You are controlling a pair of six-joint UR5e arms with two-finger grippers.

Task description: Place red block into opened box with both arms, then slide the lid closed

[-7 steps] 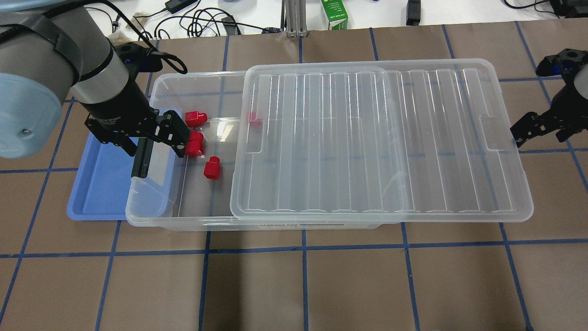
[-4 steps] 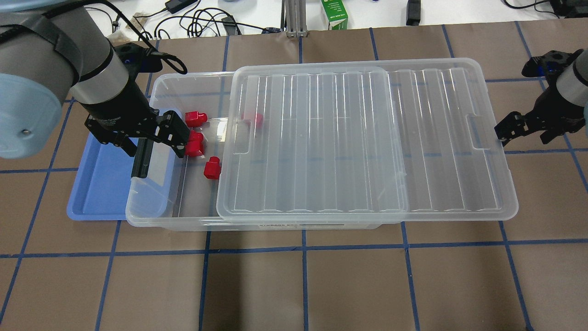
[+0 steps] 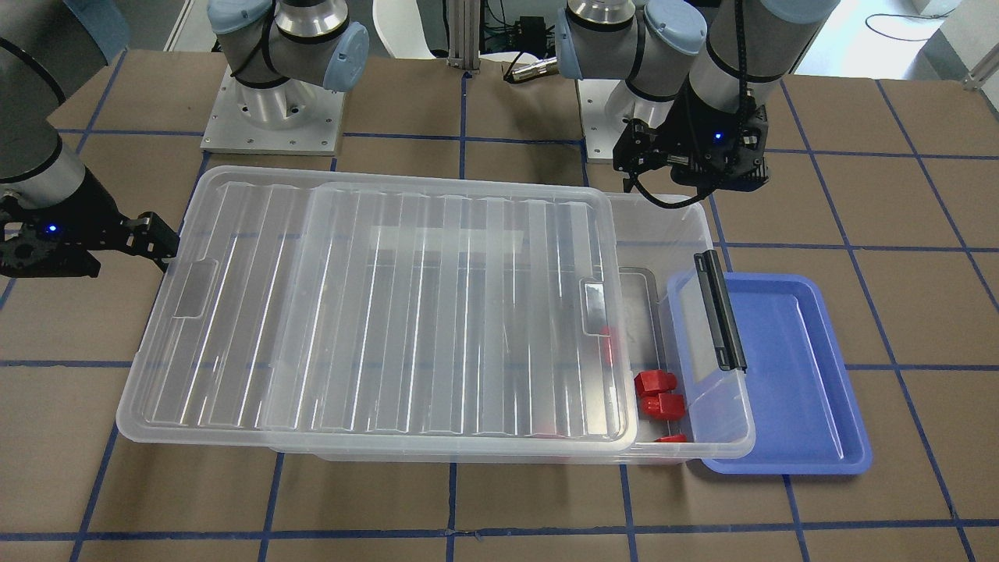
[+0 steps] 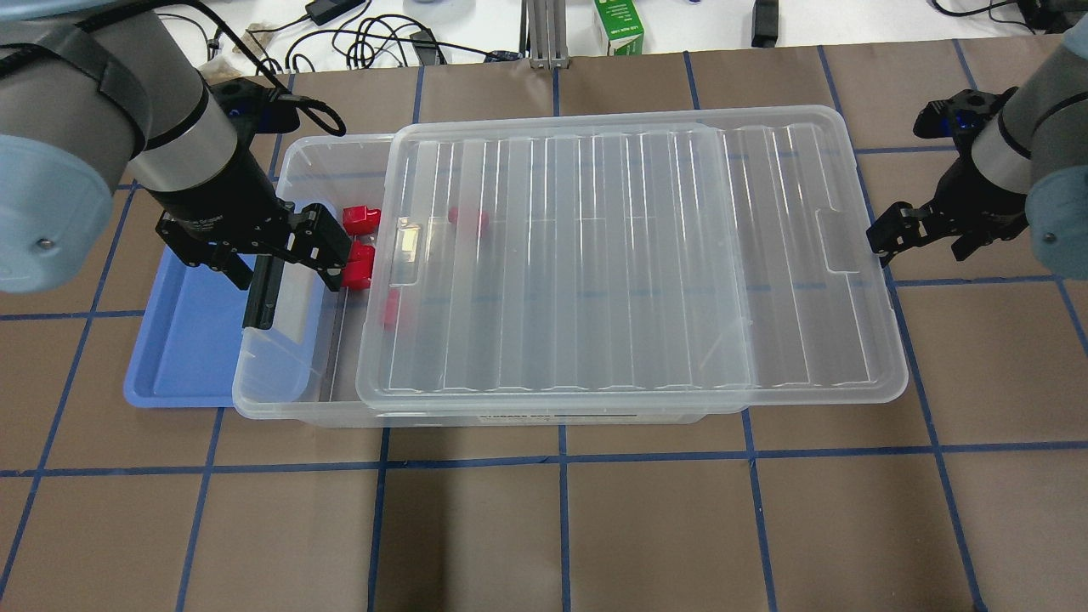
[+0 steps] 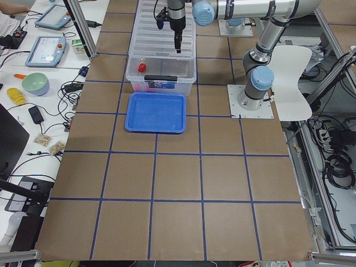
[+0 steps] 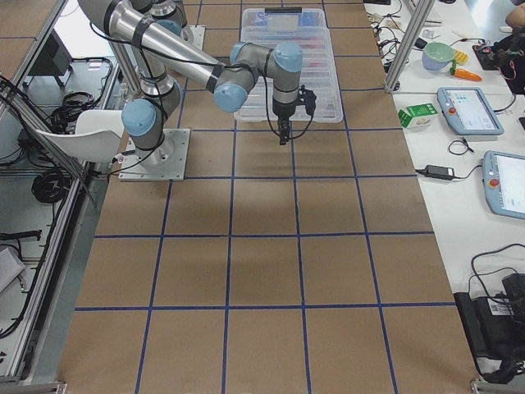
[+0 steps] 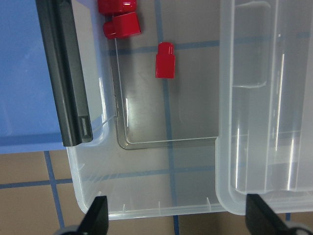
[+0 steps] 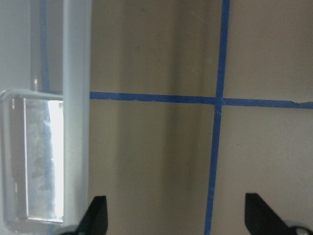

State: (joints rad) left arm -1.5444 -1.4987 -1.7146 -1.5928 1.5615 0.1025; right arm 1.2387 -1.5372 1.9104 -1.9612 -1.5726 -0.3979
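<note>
3 red blocks (image 7: 165, 59) are shown bare on the box (image 7: 146, 208) floor by the left wrist view; a 4th block (image 4: 469, 219) is seen overhead, blurred under the lid (image 4: 629, 255). The left end effector (image 7: 178, 220) and right end effector (image 8: 178, 215) are spread wide, empty.

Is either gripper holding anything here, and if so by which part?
Nothing is held. The left gripper is open above the box's uncovered end. The right gripper is open too, touching the lid's short-end rim without clamping it.
</note>
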